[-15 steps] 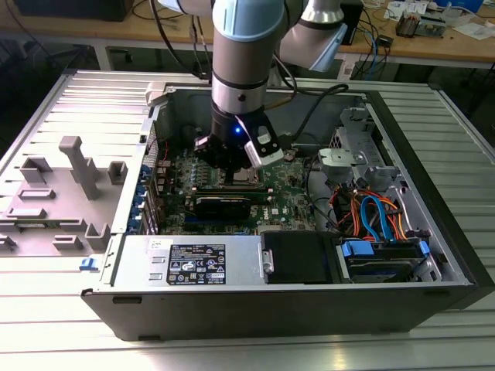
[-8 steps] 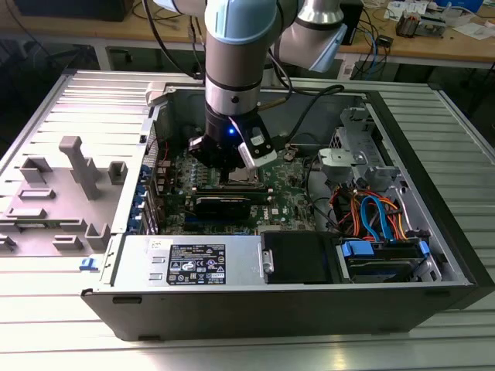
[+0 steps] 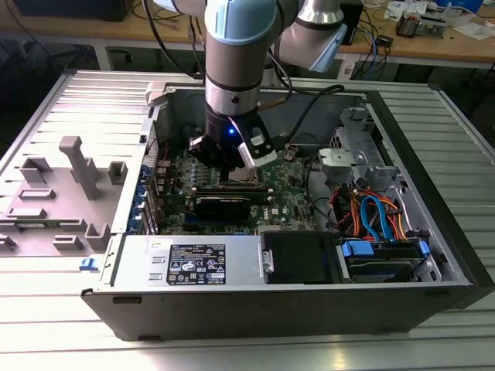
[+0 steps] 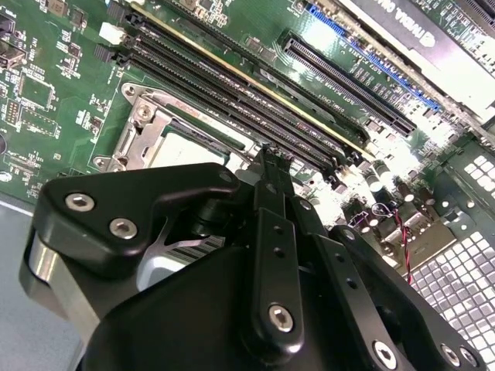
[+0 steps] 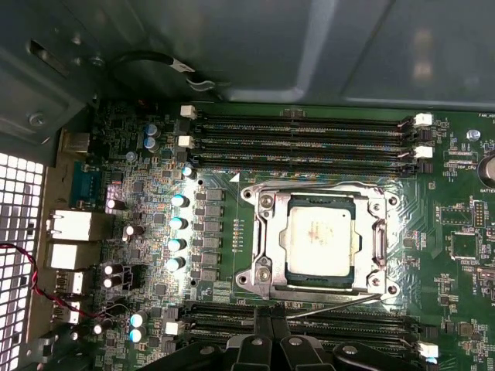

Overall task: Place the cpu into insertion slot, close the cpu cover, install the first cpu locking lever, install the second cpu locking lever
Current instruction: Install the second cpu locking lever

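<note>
Hovering over the board point(image 5: 155, 193), gripper point(image 5: 271, 328) pinched shut and holding nothing, cpu point(image 5: 319, 241) seated in the slot point(image 5: 263, 270) with cover point(image 5: 379, 239) down, so lever point(image 5: 332, 307) install looks current, needing a precise hook under its catch.

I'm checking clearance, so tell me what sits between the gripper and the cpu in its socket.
In the first wrist view, a bank of long black memory slots and a thin silver lever lie between the gripper and the cpu.

Ribbed metal table point(image 3: 46, 325); cluttered wooden bench point(image 3: 433, 46) behind, floor probably dark.
</note>
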Available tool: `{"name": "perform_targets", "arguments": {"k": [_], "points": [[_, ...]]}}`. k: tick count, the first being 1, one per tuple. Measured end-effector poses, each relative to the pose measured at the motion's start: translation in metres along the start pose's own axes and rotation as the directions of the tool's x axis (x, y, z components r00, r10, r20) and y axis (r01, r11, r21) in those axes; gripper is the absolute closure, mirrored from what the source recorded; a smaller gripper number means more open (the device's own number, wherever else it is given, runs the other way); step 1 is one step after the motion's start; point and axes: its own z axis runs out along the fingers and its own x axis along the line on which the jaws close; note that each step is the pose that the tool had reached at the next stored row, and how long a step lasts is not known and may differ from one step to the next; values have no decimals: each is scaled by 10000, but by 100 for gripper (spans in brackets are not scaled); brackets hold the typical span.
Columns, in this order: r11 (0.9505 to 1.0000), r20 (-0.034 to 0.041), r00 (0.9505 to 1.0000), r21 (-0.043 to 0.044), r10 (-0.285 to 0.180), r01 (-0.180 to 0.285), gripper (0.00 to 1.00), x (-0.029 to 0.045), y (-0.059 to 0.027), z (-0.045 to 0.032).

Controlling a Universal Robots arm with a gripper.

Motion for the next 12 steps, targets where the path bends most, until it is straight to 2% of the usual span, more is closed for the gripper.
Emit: {"name": "perform_targets", "arguments": {"k": [6,9,10,12], "points": [[10000,-13,10000,-6,0,0,89,-14,-1,0],[10000,-127,9999,-13,10,-10,89,-104,-7,-5],[10000,-158,9999,-15,13,-13,89,-117,-14,-7],[10000,-225,9997,-77,14,-16,89,-125,-52,-11]]}}
